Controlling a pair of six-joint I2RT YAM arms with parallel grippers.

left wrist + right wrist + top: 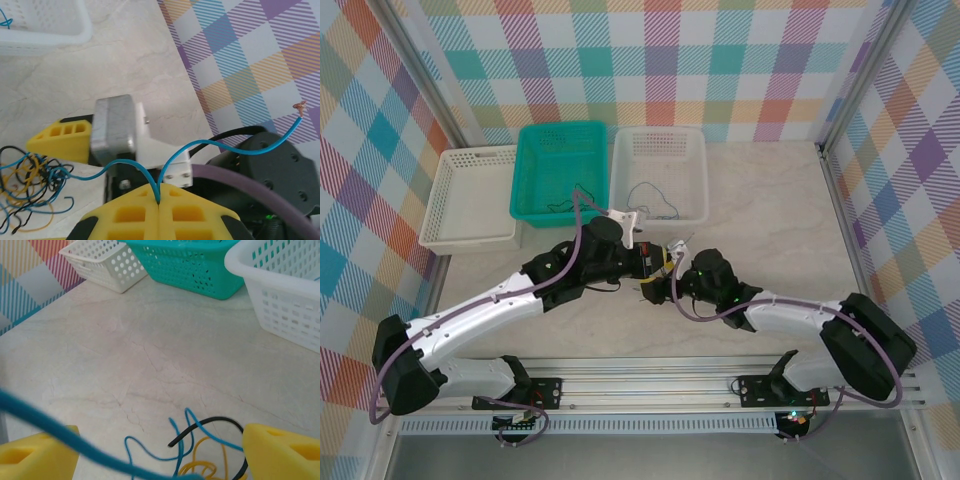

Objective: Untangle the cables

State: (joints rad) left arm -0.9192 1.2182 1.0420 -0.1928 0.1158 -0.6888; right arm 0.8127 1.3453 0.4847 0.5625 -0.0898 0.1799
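Cables lie tangled on the surface below the wide-spread right tool, while the left tool pinches one blue cable.

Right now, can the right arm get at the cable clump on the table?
Probably yes. The right gripper is open, the clump on the table between its fingers. One catch: the blue wire pinched in the shut left gripper passes close by one finger and could snag.
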